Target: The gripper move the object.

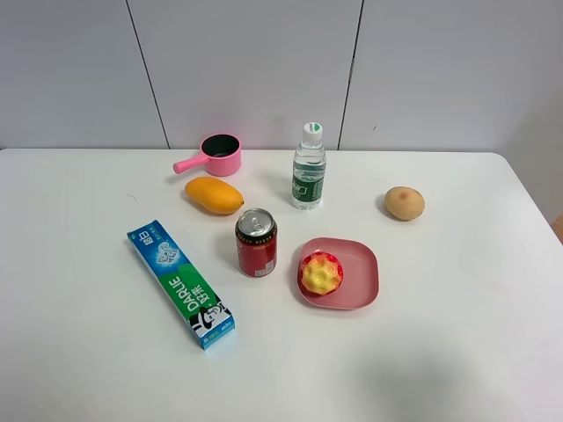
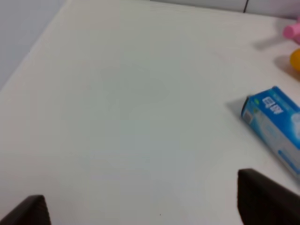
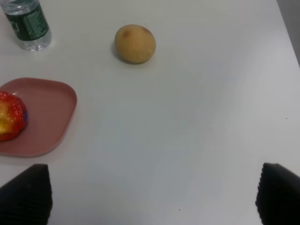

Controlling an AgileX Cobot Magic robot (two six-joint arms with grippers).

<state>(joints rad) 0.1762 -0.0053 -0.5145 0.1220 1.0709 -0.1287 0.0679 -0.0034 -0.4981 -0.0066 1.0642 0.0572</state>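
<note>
The object, a small bumpy red and yellow ball [image 1: 320,272], lies on a pink plate [image 1: 362,280] near the table's middle; it also shows in the right wrist view [image 3: 10,116] on the plate [image 3: 47,117]. Neither arm shows in the exterior high view. My right gripper [image 3: 152,194] is open, its black fingertips [image 3: 28,192] spread wide over bare table, apart from the ball. My left gripper [image 2: 150,204] is open over bare table beside the toothpaste box [image 2: 276,126].
A brown potato [image 1: 404,203] lies right of a water bottle [image 1: 309,167]. A red can [image 1: 256,243], an orange-yellow mango [image 1: 214,194], a pink pot [image 1: 216,156] and the toothpaste box [image 1: 180,283] stand left of the plate.
</note>
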